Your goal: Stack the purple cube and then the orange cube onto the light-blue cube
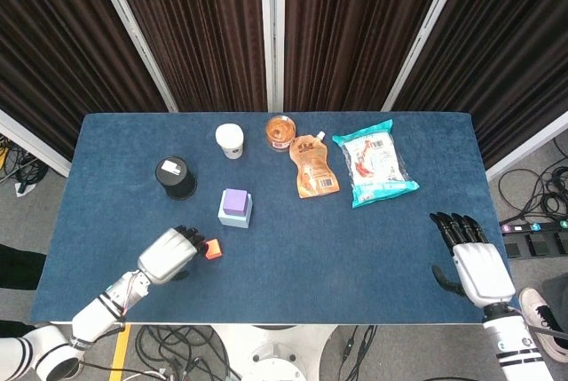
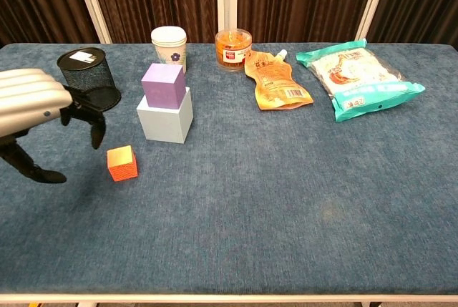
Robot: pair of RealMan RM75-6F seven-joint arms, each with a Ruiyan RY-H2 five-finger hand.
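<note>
The purple cube [image 1: 235, 201] [image 2: 163, 85] sits on top of the light-blue cube [image 1: 232, 218] [image 2: 165, 119] near the table's middle left. The small orange cube [image 1: 212, 249] [image 2: 122, 163] lies on the cloth in front of that stack. My left hand [image 1: 172, 251] [image 2: 39, 103] hovers just left of the orange cube, fingers spread and pointing toward it, holding nothing. My right hand [image 1: 475, 261] rests open at the table's right front, far from the cubes; the chest view does not show it.
A black mesh cup [image 1: 175, 178] [image 2: 89, 79] stands behind my left hand. A white paper cup [image 1: 230, 140], a jar [image 1: 281, 131], an orange pouch [image 1: 312, 166] and a teal snack bag [image 1: 374, 166] line the far side of the blue table [image 1: 355, 248].
</note>
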